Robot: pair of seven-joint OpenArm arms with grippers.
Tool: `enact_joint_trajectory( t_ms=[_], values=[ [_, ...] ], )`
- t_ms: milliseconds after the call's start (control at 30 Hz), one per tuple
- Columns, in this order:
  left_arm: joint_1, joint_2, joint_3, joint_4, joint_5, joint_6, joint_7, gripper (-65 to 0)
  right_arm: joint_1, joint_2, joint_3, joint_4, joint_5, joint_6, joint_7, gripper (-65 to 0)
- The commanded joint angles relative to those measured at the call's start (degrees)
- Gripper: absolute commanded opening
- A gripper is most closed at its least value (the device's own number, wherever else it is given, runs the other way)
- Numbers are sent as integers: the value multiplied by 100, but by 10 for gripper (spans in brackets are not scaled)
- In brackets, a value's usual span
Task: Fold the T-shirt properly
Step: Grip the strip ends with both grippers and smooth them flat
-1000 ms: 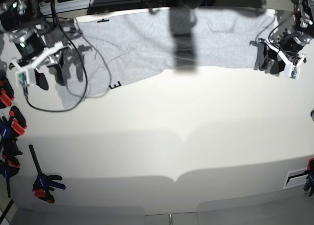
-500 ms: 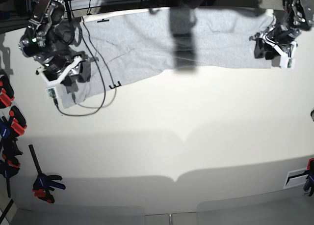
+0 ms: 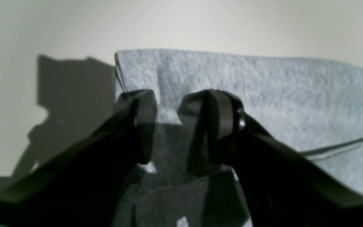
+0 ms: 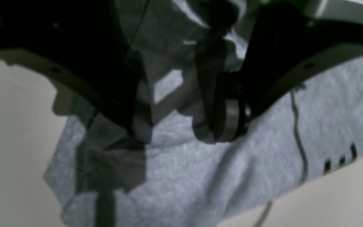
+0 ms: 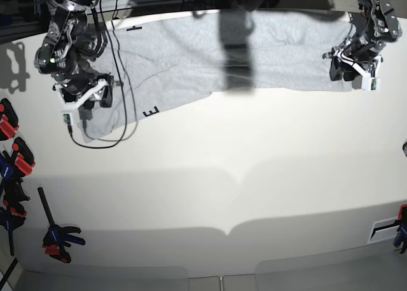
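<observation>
The T-shirt (image 5: pixel 210 53) lies spread along the counter's (image 5: pixel 241 196) far edge. Both grippers, left (image 3: pixel 176 126) and right (image 4: pixel 175 126), hover over its ends, jaws parted, grasping nothing. A cable (image 5: pixel 117 68) crosses the shirt; clamps (image 5: pixel 13 157) line the side.

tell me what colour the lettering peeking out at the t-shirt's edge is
Black, on the light heather-grey T-shirt; the lettering shows best in the base view.

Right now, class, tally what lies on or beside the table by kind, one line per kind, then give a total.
T-shirt: 1
End effectors, left and right: 2
Clamps at the table's edges: at least 5, some cut off by the frame
Black cable: 1
Total: at least 9
</observation>
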State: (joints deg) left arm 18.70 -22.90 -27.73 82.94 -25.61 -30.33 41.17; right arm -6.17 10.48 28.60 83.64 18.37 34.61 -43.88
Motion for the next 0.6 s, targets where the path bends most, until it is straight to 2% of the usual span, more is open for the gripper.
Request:
enact_joint_trajectory(
  t_ms=[0, 67, 167, 300, 400, 500, 567],
  values=[
    [101, -155, -22, -9, 361, 208, 380, -403, 46, 57, 15, 17, -125, -133, 7, -351],
    [118, -334, -22, -2, 369, 485, 385, -403, 42, 46, 20, 11, -337, -229, 15, -351],
    [118, -614, -22, -2, 345, 629, 435, -403, 44, 48, 20, 11, -496, -374, 13, -351],
    [116, -750, -22, -2, 350, 927, 627, -403, 42, 46, 26, 11, -542, -874, -144, -351],
    [116, -745, -22, -2, 111, 931, 669, -403, 44, 48, 26, 11, -772, -1010, -151, -351],
    [24, -743, -20, 2, -192, 907, 332, -403, 48, 46, 24, 13, -737, -1008, -63, -351],
    [-138, -743, -20, 2, -186, 861, 205, -405, 61, 48, 24, 13, -638, -1003, -39, -351]
  ],
)
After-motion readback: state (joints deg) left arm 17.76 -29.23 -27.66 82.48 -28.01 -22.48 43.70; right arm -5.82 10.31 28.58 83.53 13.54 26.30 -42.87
